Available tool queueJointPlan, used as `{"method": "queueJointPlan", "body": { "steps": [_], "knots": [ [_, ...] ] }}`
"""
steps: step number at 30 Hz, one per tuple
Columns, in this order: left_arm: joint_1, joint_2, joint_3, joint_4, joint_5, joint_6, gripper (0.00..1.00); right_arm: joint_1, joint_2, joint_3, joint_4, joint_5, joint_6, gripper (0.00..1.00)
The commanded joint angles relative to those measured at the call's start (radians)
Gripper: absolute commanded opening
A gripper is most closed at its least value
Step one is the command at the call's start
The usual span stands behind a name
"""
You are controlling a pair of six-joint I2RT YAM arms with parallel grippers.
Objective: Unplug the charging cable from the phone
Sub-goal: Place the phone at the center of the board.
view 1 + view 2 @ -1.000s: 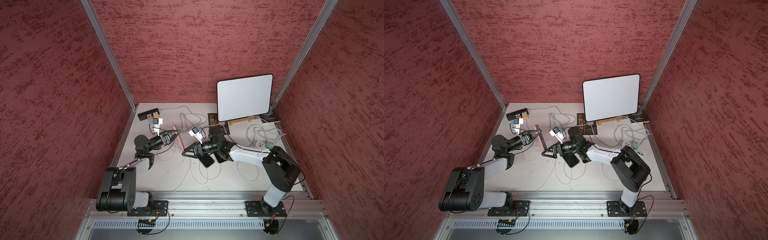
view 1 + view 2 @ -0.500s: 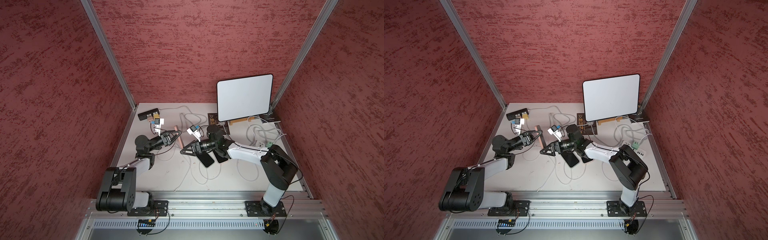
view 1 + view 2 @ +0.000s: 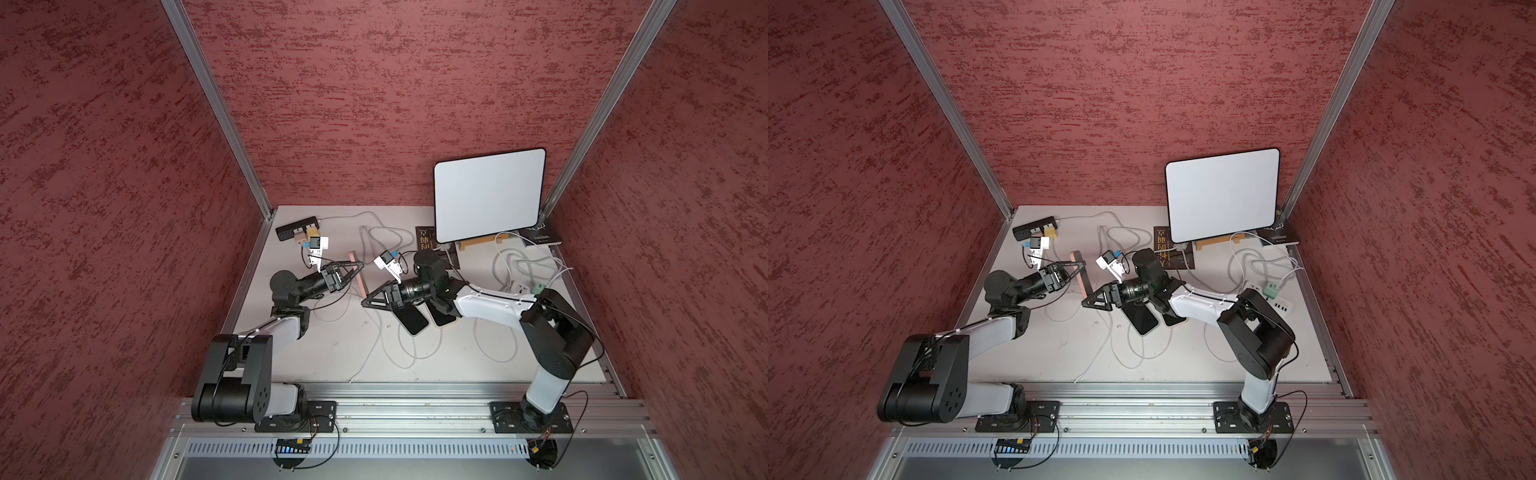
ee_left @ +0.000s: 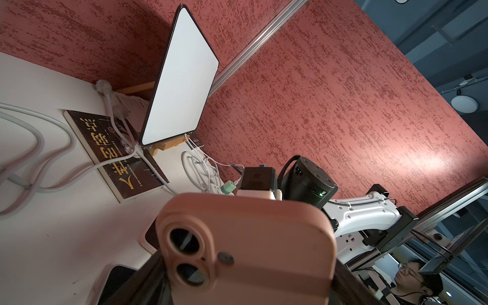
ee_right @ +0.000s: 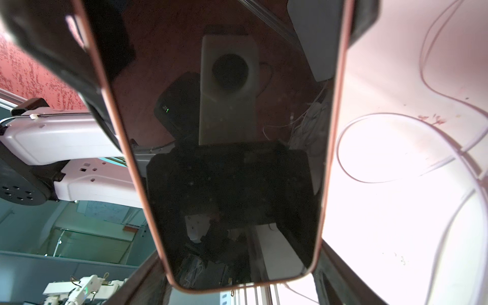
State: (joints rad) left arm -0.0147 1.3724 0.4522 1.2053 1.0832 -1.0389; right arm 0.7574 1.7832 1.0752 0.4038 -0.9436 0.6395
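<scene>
Right gripper (image 3: 365, 301) has closed beside left gripper (image 3: 358, 266), both pinching the edges of the stiff, slick pink-cased phone (image 4: 245, 245) left of the flat white tablet (image 3: 489, 195); pull its limp white cable (image 3: 365, 355) by the hidden plug

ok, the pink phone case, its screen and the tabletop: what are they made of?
Phone case: matte pink, likely silicone or soft plastic; rounded edges, no glare. Screen: glossy black glass; it mirrors the room sharply. Tabletop: matte white, perhaps laminate or painted board; the look leaves it open.
</scene>
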Motion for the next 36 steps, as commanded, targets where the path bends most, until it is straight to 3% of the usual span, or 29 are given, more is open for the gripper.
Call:
{"method": "queueJointPlan", "body": {
  "steps": [1, 4, 9, 14, 24, 30, 36],
  "knots": [
    [-0.004, -0.01, 0.0, 0.039, 0.001, 0.014, 0.23, -0.003, 0.003, 0.025, 0.037, -0.024, -0.007, 0.65],
    [-0.004, -0.009, 0.0, 0.036, 0.001, 0.018, 0.35, -0.003, 0.004, 0.024, 0.039, -0.029, -0.009, 0.52],
    [0.001, -0.012, 0.002, 0.012, -0.013, 0.028, 0.98, -0.003, 0.002, 0.022, 0.017, -0.034, -0.025, 0.41],
    [0.013, -0.047, 0.003, -0.113, -0.074, 0.094, 1.0, -0.003, -0.002, 0.022, -0.059, -0.024, -0.071, 0.37],
    [0.028, -0.255, 0.032, -0.648, -0.341, 0.358, 1.0, 0.012, -0.031, 0.042, -0.385, 0.07, -0.279, 0.34],
    [0.037, -0.321, 0.022, -0.735, -0.466, 0.374, 1.0, 0.048, -0.026, 0.102, -0.623, 0.186, -0.44, 0.32],
    [0.053, -0.377, 0.006, -0.8, -0.549, 0.376, 1.0, 0.09, -0.009, 0.144, -0.727, 0.291, -0.524, 0.26]
  ]
}}
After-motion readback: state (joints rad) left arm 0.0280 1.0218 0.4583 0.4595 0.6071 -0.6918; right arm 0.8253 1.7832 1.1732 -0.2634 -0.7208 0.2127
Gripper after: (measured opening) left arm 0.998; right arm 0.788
